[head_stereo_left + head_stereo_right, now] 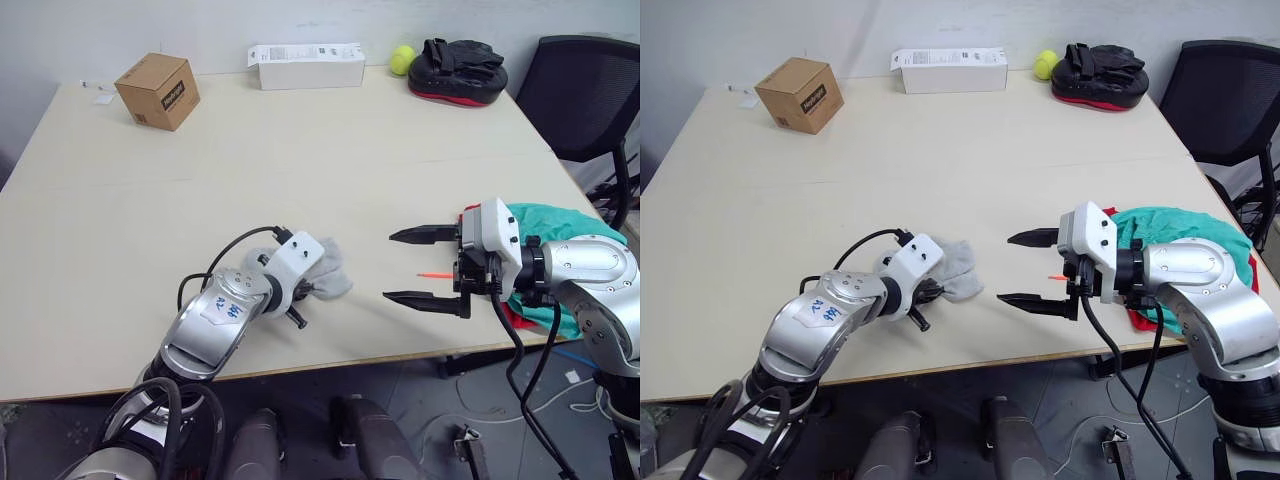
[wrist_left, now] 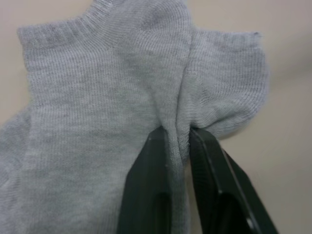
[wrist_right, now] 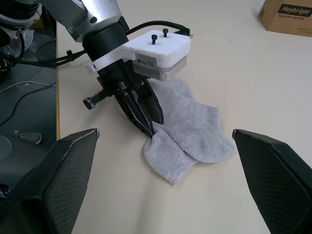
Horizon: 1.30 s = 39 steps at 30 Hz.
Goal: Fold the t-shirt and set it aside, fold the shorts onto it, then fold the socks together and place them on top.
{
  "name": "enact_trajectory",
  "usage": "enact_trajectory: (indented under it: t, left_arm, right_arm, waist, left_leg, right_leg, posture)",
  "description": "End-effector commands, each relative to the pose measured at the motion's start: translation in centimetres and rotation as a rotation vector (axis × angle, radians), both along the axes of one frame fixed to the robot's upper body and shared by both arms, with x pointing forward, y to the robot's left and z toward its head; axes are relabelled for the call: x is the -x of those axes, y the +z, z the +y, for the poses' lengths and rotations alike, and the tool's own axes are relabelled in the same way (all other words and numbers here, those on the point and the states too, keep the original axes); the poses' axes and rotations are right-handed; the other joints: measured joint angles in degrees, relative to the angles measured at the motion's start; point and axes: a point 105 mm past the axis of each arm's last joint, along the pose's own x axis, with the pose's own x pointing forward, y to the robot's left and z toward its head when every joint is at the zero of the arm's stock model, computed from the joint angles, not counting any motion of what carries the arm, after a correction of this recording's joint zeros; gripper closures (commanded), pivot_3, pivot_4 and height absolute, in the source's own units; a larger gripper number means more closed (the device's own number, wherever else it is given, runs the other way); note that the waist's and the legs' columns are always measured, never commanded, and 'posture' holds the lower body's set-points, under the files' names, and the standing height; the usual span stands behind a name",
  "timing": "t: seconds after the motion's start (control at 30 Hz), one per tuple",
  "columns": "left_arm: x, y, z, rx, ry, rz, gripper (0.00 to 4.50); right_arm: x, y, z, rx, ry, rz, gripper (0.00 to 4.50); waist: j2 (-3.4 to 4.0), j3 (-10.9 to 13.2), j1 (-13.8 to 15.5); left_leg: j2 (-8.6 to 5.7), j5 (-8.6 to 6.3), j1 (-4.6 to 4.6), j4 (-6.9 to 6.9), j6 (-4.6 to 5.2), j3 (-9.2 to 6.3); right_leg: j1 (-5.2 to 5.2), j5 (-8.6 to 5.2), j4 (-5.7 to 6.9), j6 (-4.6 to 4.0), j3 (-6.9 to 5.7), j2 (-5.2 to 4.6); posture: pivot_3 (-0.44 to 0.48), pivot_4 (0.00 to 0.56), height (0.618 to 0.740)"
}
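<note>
Left fingers [image 2: 168, 151] pinched on the socks [image 3: 187, 129]; right fingers [image 1: 425, 268] wide apart, empty.

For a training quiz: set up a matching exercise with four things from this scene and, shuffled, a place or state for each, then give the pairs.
Things:
1. socks
2. shorts
3. right gripper
4. cardboard box

Places or states:
A. open, holding nothing
B. far corner of the table on the robot's left
C. pinched in the left gripper
D. heaped at the table's right edge, on the t-shirt

Pairs: 1-C, 2-D, 3-A, 4-B
</note>
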Motion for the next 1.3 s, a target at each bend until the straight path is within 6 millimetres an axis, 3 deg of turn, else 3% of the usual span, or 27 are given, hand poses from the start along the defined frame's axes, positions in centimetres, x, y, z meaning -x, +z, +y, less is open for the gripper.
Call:
enact_trajectory:
  t: [0.03,0.2,0.3,0.5,0.63,0.9,1.07,1.3]
  left_arm:
    - [0.2,1.3,0.4,0.095,0.024,-0.006,2.50]
    - [1.2,3.3,1.6,0.229,-0.028,-0.005,0.94]
    - [1.6,4.6,3.8,0.261,-0.019,-0.028,0.02]
    - [-0.1,7.2,9.2,0.277,0.169,-0.105,0.02]
    - [-0.1,6.8,11.8,0.143,0.165,-0.130,0.02]
    - [5.6,3.7,9.6,0.029,-0.267,-0.042,0.02]
    - [5.6,2.0,9.0,0.004,-0.243,-0.054,0.02]
    - [4.6,0.2,8.5,-0.037,-0.183,-0.101,0.02]
  right_arm:
    - [0.0,0.6,0.4,-0.002,0.028,-0.040,0.00]
    - [-0.2,0.4,0.4,0.010,0.037,-0.038,0.00]
    - [-0.5,0.2,0.4,0.036,0.045,-0.061,0.00]
    - [-1.6,-0.5,0.7,0.125,0.075,-0.143,0.00]
    - [-2.8,-1.5,1.6,0.192,0.125,-0.210,0.00]
    - [-5.5,-2.9,3.4,0.310,0.237,-0.352,0.00]
    - [-8.1,-3.5,4.6,0.372,0.255,-0.421,0.00]
    - [-10.1,-4.2,5.9,0.439,0.287,-0.524,0.00]
  waist:
    - [0.00,0.00,-0.02]
    - [-0.01,0.01,-0.06]
    - [-0.01,0.01,-0.07]
    - [-0.02,0.02,0.00]
    - [-0.08,0.06,-0.26]
    - [-0.14,0.11,-1.36]
    - [-0.13,0.11,-1.41]
    - [-0.12,0.11,-1.61]
  left_leg:
    - [0.00,0.00,0.00,0.00,-0.01,0.00]
    - [0.01,0.02,0.00,-0.01,-0.04,-0.01]
    - [0.02,0.03,-0.01,-0.01,-0.06,-0.01]
    - [0.00,0.04,0.02,0.00,-0.07,-0.01]
    - [0.00,0.03,0.01,-0.01,-0.07,0.00]
    - [0.01,-0.02,-0.04,-0.14,-0.24,0.09]
    - [0.01,-0.02,-0.07,-0.10,-0.11,0.07]
    - [0.01,0.04,-0.08,-0.06,-0.05,0.07]
  right_leg:
    - [0.00,0.00,0.00,0.00,0.00,0.00]
    - [-0.01,0.00,0.00,0.00,-0.02,0.00]
    - [-0.02,0.00,0.01,-0.01,-0.03,0.00]
    - [-0.01,0.00,0.01,-0.02,-0.04,-0.01]
    - [-0.02,0.00,0.00,-0.02,-0.03,-0.02]
    - [-0.16,-0.05,-0.01,-0.18,-0.04,-0.10]
    - [-0.20,-0.06,0.00,-0.27,-0.02,-0.08]
    - [-0.20,-0.02,0.04,-0.30,0.00,-0.06]
  posture:
    - [0.000,0.150,0.740]
    - [0.000,0.150,0.740]
    - [0.000,0.150,0.740]
    - [0.000,0.150,0.740]
    - [0.000,0.150,0.740]
    - [0.000,0.150,0.740]
    - [0.000,0.150,0.740]
    - [0.000,0.150,0.740]
